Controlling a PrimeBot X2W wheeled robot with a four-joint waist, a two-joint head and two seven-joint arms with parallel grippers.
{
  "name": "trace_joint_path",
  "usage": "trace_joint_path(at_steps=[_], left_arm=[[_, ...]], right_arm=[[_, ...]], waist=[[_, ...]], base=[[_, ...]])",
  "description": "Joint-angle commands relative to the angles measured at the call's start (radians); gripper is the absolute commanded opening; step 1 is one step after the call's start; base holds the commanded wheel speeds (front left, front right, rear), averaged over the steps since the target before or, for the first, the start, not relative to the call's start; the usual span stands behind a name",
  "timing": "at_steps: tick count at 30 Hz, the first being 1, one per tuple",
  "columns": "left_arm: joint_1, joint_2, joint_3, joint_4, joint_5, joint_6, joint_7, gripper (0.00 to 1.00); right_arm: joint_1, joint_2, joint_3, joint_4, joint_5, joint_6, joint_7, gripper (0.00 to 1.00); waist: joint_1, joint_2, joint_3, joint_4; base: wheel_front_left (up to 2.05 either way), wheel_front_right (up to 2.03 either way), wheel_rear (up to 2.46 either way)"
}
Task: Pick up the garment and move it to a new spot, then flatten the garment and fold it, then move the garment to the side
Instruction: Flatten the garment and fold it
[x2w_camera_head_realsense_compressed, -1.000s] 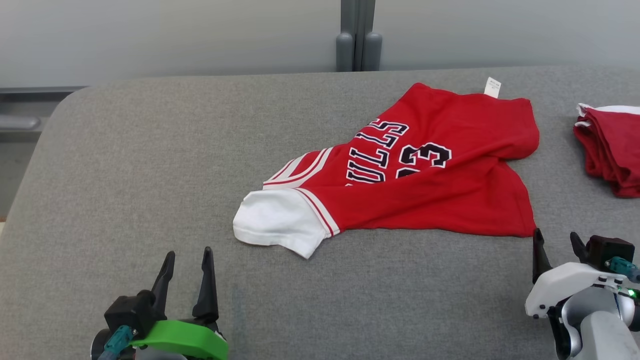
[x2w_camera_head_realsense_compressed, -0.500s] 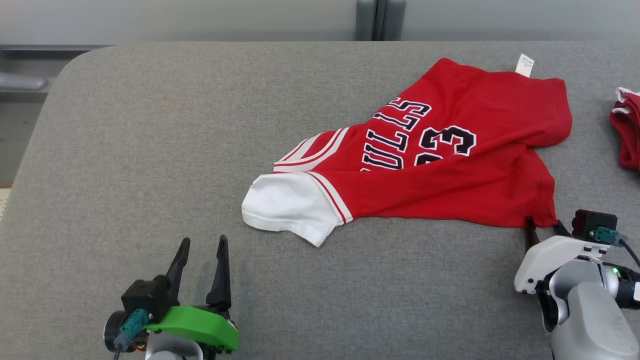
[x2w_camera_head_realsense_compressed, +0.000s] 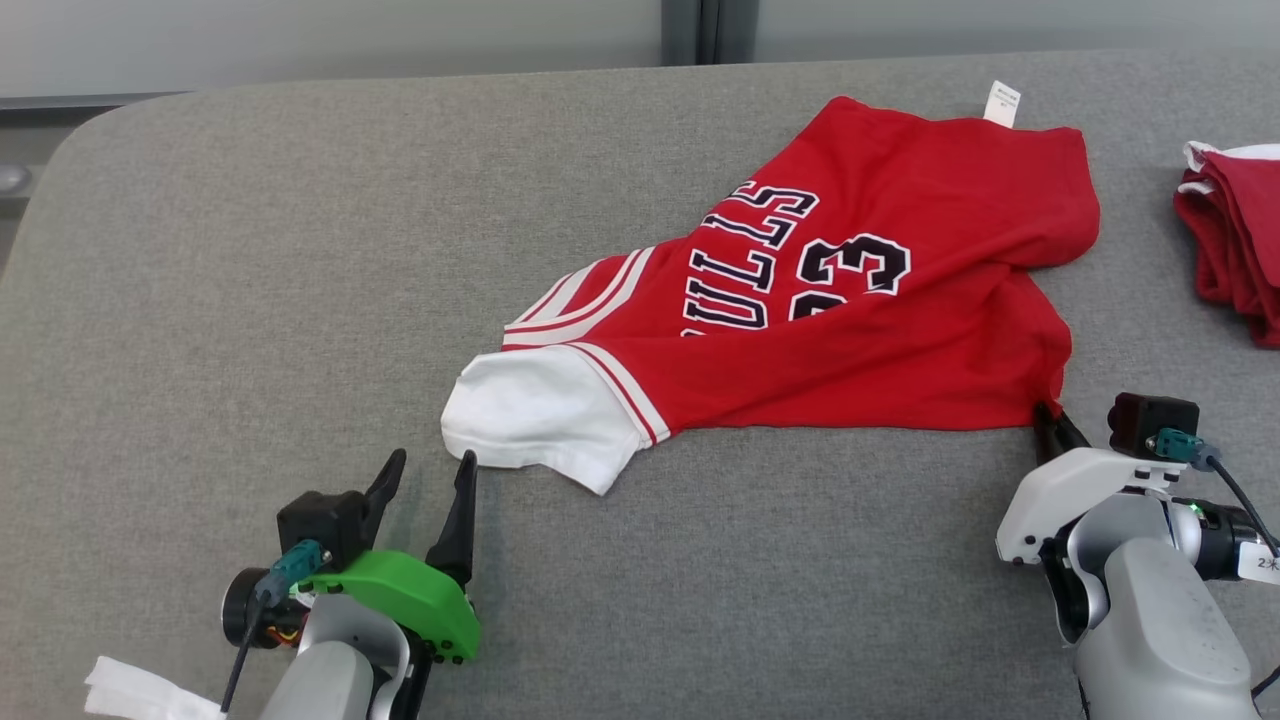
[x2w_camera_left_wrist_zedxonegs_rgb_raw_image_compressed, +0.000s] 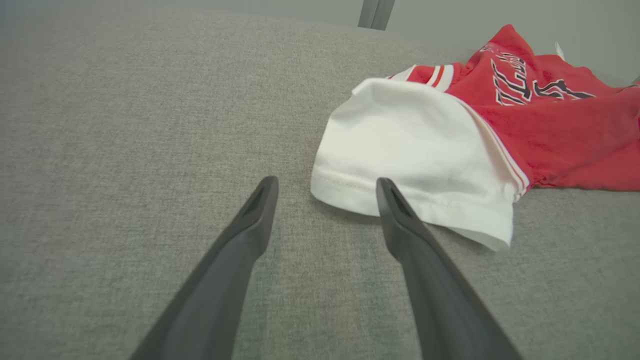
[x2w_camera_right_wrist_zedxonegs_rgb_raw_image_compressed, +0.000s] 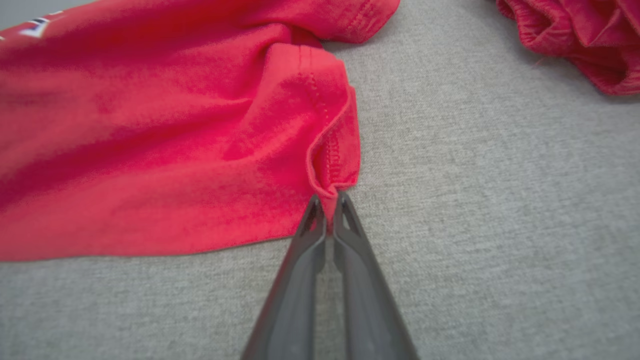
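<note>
Red jersey (x2w_camera_head_realsense_compressed: 850, 340), white sleeve, black lettering: rumpled on grey fabric surface (x2w_camera_head_realsense_compressed: 250, 250), centre-right of frame. Right fingers (x2w_camera_right_wrist_zedxonegs_rgb_raw_image_compressed: 302, 265) together, clamped on red hem corner, lower right. Left fingers (x2w_camera_left_wrist_zedxonegs_rgb_raw_image_compressed: 240, 250) spread apart, empty, tips just beside white sleeve, lower left. Bunched red cloth (x2w_camera_head_realsense_compressed: 1235, 240) at right edge.
</note>
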Motion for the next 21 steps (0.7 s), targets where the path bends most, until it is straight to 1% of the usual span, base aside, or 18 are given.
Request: trace_joint_path(at_steps=[1, 7, 13, 15, 16, 17, 18, 19, 21], left_arm=[[-0.025, 0.006, 0.004, 0.025, -0.012, -0.007, 0.009, 1.00], [-0.086, -0.003, -0.004, 0.119, -0.067, -0.028, 0.032, 1.00], [-0.113, -0.005, -0.041, 0.152, -0.129, -0.042, 0.020, 1.00], [-0.112, -0.007, -0.058, 0.150, -0.148, -0.042, 0.012, 0.87], [-0.112, -0.005, -0.068, 0.148, -0.158, -0.043, 0.009, 0.74], [-0.112, -0.003, -0.078, 0.144, -0.162, -0.043, 0.006, 0.65], [-0.111, 0.000, -0.088, 0.140, -0.169, -0.043, 0.003, 0.52], [-0.111, 0.003, -0.096, 0.137, -0.174, -0.043, 0.001, 0.44], [-0.110, 0.010, -0.109, 0.132, -0.184, -0.043, -0.006, 0.34]], right_arm=[[-0.012, -0.003, 0.009, -0.001, 0.011, -0.001, -0.007, 0.00], [-0.012, -0.003, 0.041, 0.006, 0.028, -0.002, -0.020, 0.00], [-0.004, -0.003, 0.050, 0.013, 0.036, -0.002, -0.028, 0.00], [0.000, -0.003, 0.047, 0.014, 0.037, -0.002, -0.031, 0.00], [0.002, -0.003, 0.045, 0.014, 0.037, -0.002, -0.034, 0.00], [0.004, -0.003, 0.044, 0.015, 0.036, -0.002, -0.035, 0.00], [0.005, -0.003, 0.044, 0.015, 0.037, -0.002, -0.038, 0.00], [0.006, -0.003, 0.044, 0.016, 0.037, -0.002, -0.039, 0.00], [0.006, -0.003, 0.047, 0.017, 0.039, -0.002, -0.041, 0.00]], waist=[[0.0000, 0.0000, 0.009, -0.015], [0.0000, 0.0000, 0.017, -0.038], [0.0000, 0.0000, 0.017, -0.047], [0.0000, 0.0000, 0.015, -0.046], [0.0000, 0.0000, 0.014, -0.045], [0.0000, 0.0000, 0.012, -0.044], [0.0000, 0.0000, 0.011, -0.043], [0.0000, 0.0000, 0.010, -0.042], [0.0000, 0.0000, 0.009, -0.041]], base=[[0.00, 0.00, 0.00], [0.00, 0.00, 0.00], [0.00, 0.00, 0.00], [0.00, 0.00, 0.00], [0.00, 0.00, 0.00], [0.00, 0.00, 0.00], [0.00, 0.00, 0.00], [0.00, 0.00, 0.00], [0.00, 0.00, 0.00]])
